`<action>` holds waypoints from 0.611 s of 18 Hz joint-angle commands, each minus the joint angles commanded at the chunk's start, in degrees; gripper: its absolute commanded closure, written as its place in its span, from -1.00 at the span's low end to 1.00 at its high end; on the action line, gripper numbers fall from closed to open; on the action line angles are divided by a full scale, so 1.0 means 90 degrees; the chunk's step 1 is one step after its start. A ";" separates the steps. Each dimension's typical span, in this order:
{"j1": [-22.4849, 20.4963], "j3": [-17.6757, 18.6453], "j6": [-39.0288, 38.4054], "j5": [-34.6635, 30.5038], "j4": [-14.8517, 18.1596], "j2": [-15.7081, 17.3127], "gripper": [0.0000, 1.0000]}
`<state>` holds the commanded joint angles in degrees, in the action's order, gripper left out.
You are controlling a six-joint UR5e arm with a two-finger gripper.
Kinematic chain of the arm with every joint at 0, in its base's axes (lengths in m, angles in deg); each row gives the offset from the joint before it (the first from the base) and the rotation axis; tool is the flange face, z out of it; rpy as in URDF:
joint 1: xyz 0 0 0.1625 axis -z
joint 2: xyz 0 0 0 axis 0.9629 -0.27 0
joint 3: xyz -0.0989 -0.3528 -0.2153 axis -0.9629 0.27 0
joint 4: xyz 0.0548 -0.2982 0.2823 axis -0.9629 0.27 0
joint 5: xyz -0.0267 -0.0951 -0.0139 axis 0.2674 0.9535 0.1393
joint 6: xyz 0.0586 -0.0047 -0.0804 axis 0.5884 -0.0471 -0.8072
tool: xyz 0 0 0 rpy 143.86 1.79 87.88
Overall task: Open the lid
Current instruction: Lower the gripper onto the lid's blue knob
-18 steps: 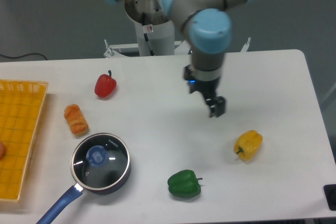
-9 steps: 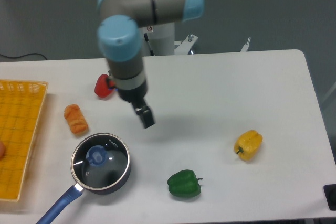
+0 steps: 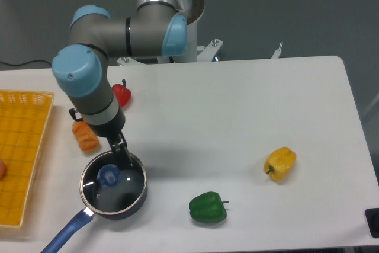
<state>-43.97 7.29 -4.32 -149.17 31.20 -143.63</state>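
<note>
Nearest the camera: blue pan handle (image 3: 66, 233) running off toward the near-left corner. Green pepper (image 3: 208, 208) sits to the right of the pan, near the front edge.

Pan (image 3: 137, 197) next, dark, on the left half of the table (image 3: 237, 99). The lid (image 3: 103, 197) sits flat on it, clear glass, thin silver rim matching the pan's mouth. Blue knob (image 3: 109, 175) at its centre. Lid not yet lifted.

Gripper (image 3: 123, 156) just above and a little right of the knob, toward the far side, over the lid's far-right part. Fingers point down and slightly toward the knob. Whether the jaws are apart or closed cannot be told from this angle; the fingers overlap into one dark shape. Nothing appears to be held. Contact with the glass cannot be judged either.

Key relation: the knob lies a short way near-left of the fingertips. My read is that the gripper needs a small shift that way and a short drop to straddle the knob, then a straight lift. The lid is round, so approach angle matters little; centring on the knob does.

Mid-table: yellow pepper (image 3: 280, 163) well right, apart from everything. Orange item (image 3: 86, 135) just beyond the pan's far-left rim, partly behind the arm. Yellow basket (image 3: 23, 146) at the left edge.

Farther: red pepper (image 3: 122, 94), half hidden by the wrist. Arm base at the table's far side.
</note>
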 joint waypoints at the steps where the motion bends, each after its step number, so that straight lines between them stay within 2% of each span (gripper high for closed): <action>1: 0.0068 -0.0039 -0.0010 0.0000 -0.0068 -0.0068 -1.00; 5: 0.0156 -0.0234 -0.0068 0.0000 -0.0273 -0.0371 -1.00; 11: 0.0196 -0.0264 -0.0068 -0.0010 -0.0567 -0.0645 -1.00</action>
<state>-42.21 4.92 -4.93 -149.26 26.09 -149.43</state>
